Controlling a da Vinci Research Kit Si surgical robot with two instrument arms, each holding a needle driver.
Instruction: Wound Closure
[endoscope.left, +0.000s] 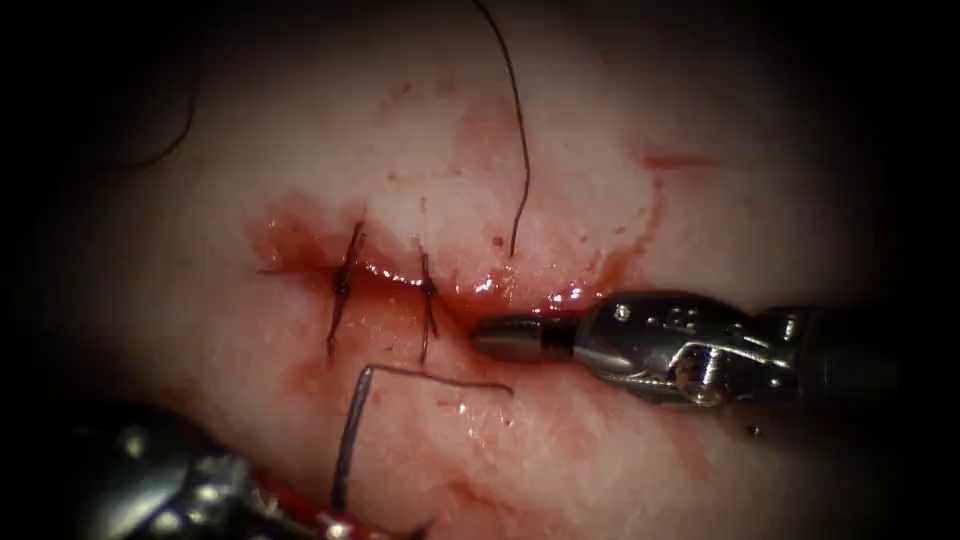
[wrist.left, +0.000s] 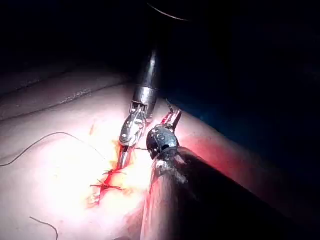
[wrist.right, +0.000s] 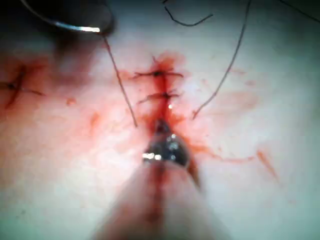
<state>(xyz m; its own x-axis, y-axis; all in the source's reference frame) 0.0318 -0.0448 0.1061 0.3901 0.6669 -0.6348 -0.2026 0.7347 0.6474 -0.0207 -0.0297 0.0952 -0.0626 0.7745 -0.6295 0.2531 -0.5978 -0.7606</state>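
Endoscope view: needle (endoscope.left: 352, 435) clear of the tissue (endoscope.left: 700, 220), on the near side of the cut (endoscope.left: 520, 300). Long axis runs near-to-far, with a slight lean to the right at its far end. Far end stops short of the cut, below the gap between the two stitches, left one (endoscope.left: 345, 285) and right one (endoscope.left: 428, 290). Not in the tissue anywhere visible.

Thread (endoscope.left: 440, 380) leaves the needle's far end and lies rightward along the near lip. Cannot tell whether its right end enters the tissue or merely rests there.

Left tool (endoscope.left: 340, 525) at the near-left, much the nearer arm to the needle. Jaws look pinched on the needle's near end, though the grip sits at the frame's edge. Shaft comes in low from the near-left corner.

Right tool (endoscope.left: 495, 338) well to the right of the needle and slightly farther. Jaws pressed together, holding nothing. Lies flat along the cut's line, tip pointing left, resting at the open stretch just right of the right stitch. Needle lies near-left of that tip, roughly crosswise to the tool's axis.

Loose strand (endoscope.left: 522, 150) on the far side, dropping from the far edge to end just short of the cut, above the right tool's tip. Red fluid (endoscope.left: 290, 235) pooled along the cut, heaviest by the left stitch.
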